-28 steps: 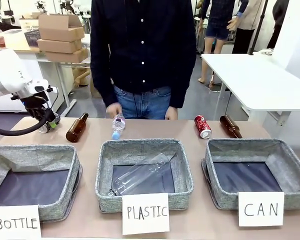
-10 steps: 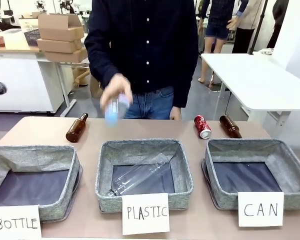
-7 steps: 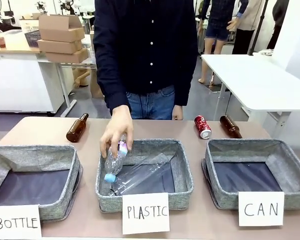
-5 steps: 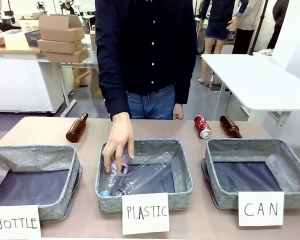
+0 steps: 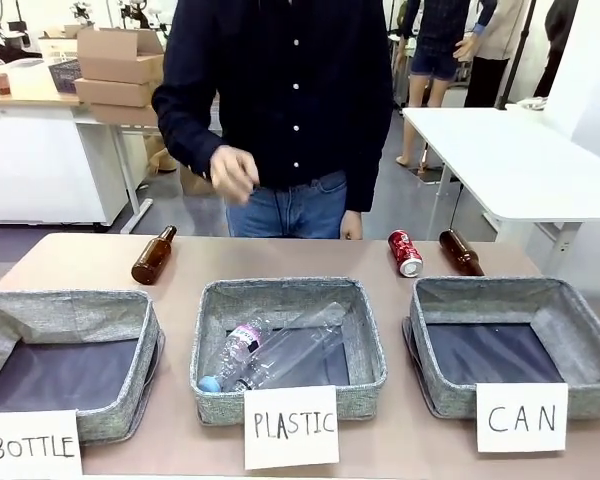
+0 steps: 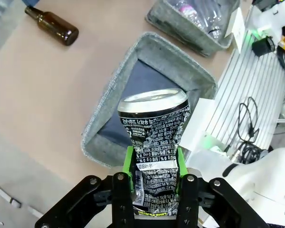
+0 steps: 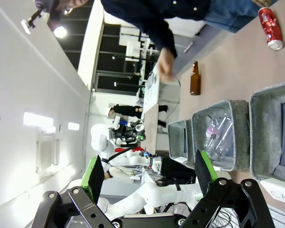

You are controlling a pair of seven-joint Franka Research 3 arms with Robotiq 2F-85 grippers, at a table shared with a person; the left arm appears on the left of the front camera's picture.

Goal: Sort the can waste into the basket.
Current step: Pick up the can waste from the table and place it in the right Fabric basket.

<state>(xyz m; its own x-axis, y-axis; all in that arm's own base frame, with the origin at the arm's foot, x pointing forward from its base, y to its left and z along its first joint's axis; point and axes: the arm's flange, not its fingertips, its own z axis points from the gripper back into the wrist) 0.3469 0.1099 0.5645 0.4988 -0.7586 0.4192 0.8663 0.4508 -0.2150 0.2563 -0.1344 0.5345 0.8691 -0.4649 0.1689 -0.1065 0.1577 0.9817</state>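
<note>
Dented can (image 6: 154, 118) clamped at its crushed waist between the green pads (image 6: 129, 164) of my left gripper (image 6: 154, 161), hanging over the BOTTLE basket (image 6: 109, 107), 2 baskets left of the CAN basket (image 5: 485, 288), whose dark floor is bare. Red can (image 5: 405, 253) lies on the table (image 5: 80, 260) just beyond the CAN basket's far left corner. My right gripper (image 7: 148, 171) is spread wide, holding nothing. Change: the person's hand (image 5: 234, 175), 0.5 s ago inside the PLASTIC basket (image 5: 280, 289) next left of the CAN basket, is now raised, leaving the small clear bottle (image 5: 235, 350) there. Judgement: plastics are done, both cans remain unsorted, and mine must travel right to the CAN basket.
</note>
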